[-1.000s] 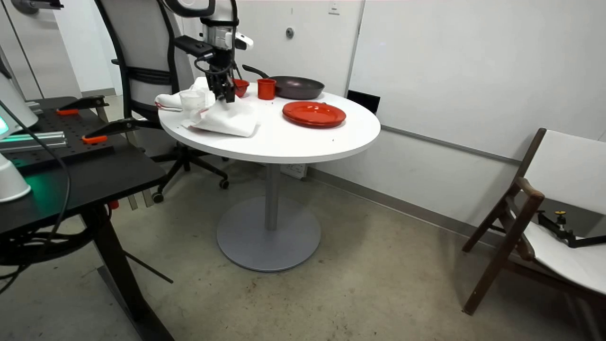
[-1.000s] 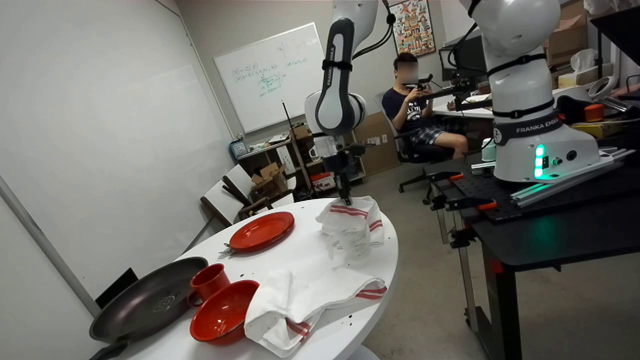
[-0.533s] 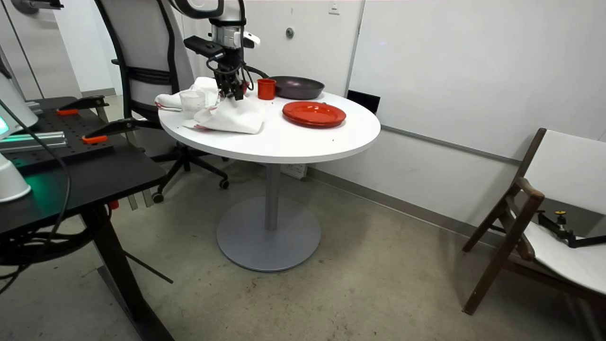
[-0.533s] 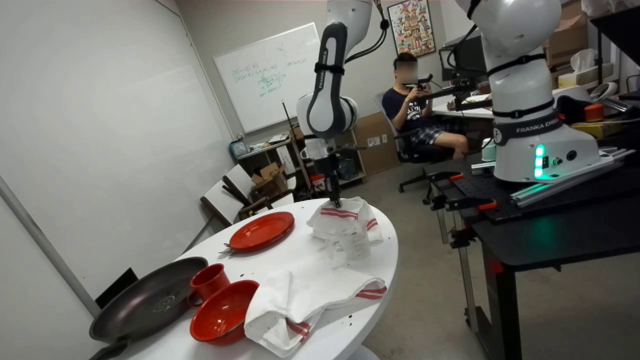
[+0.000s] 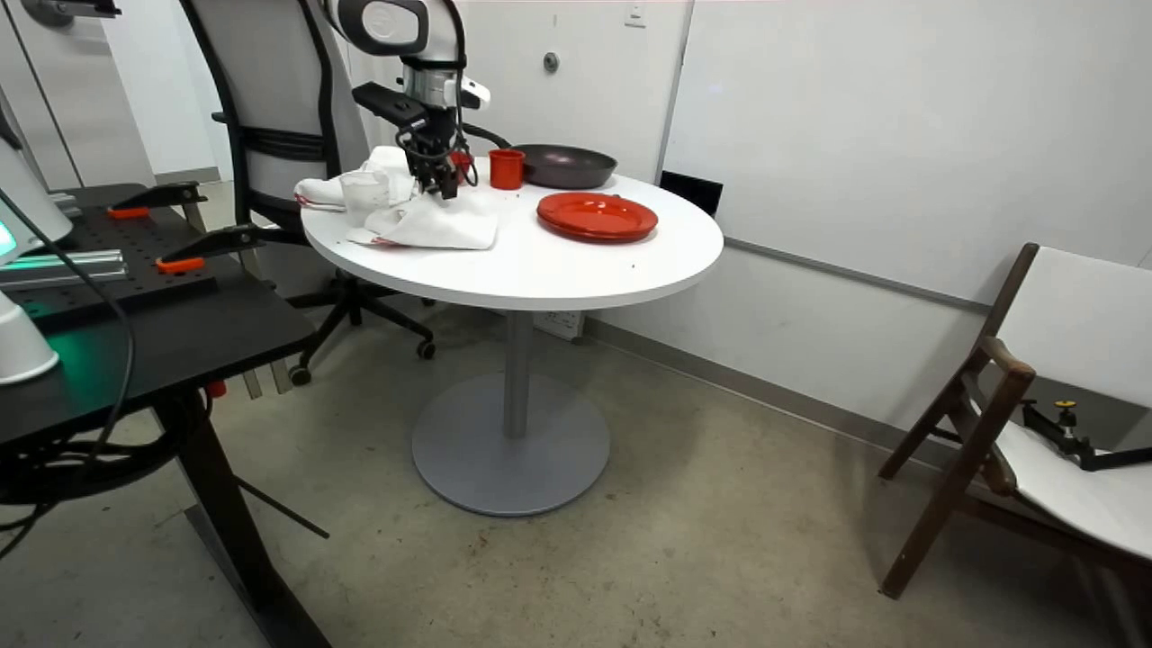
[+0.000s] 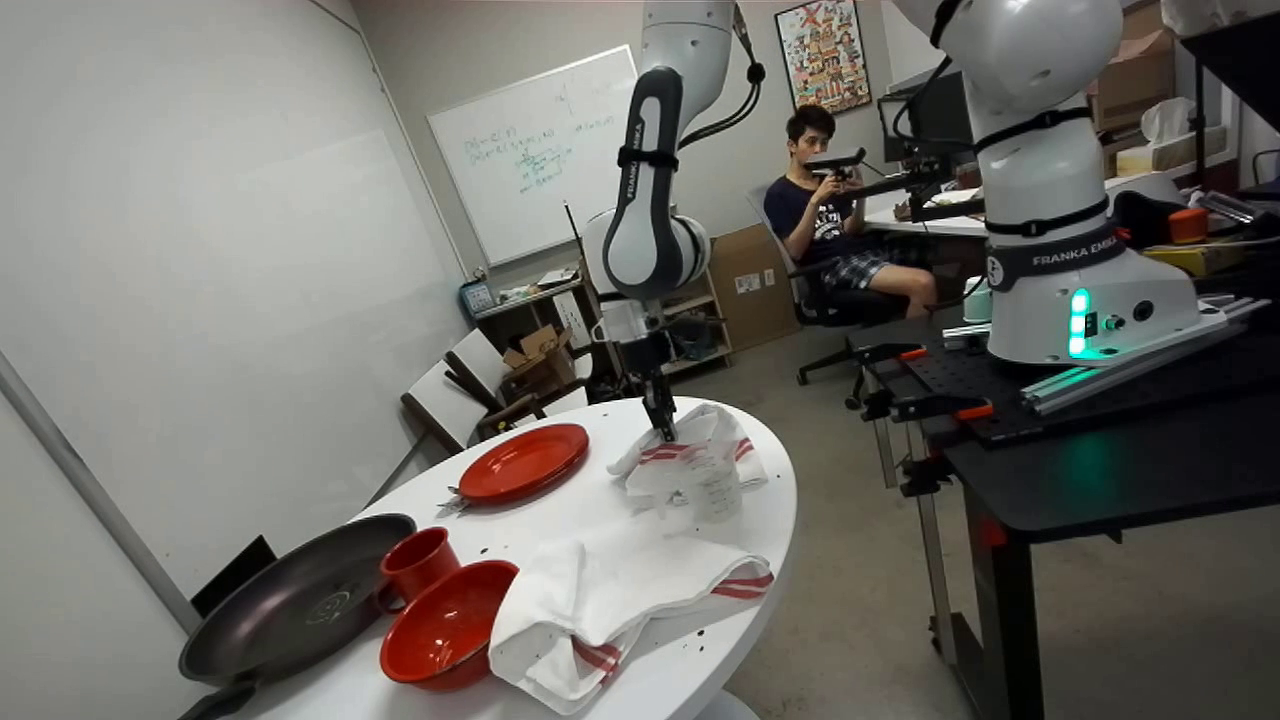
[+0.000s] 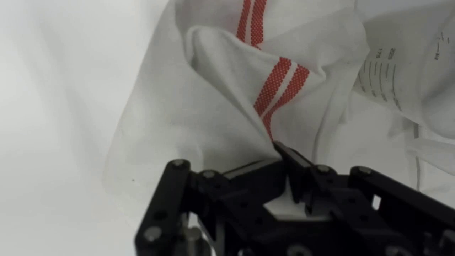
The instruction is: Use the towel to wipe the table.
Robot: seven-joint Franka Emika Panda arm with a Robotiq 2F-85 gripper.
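Gripper (image 7: 280, 158) pinching a rumpled towel (image 5: 439, 227) on the table (image 5: 576, 277), the towel's long axis sideways, toward red plates (image 5: 598, 214), in an exterior view.

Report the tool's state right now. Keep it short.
Tool: closed, holding the white towel by a pinched fold beside its red stripes.

towel (image 7: 213, 117) | white, red-striped | rumpled, pinched at fold | on table (image 6: 600, 512): round, white, dark-specked
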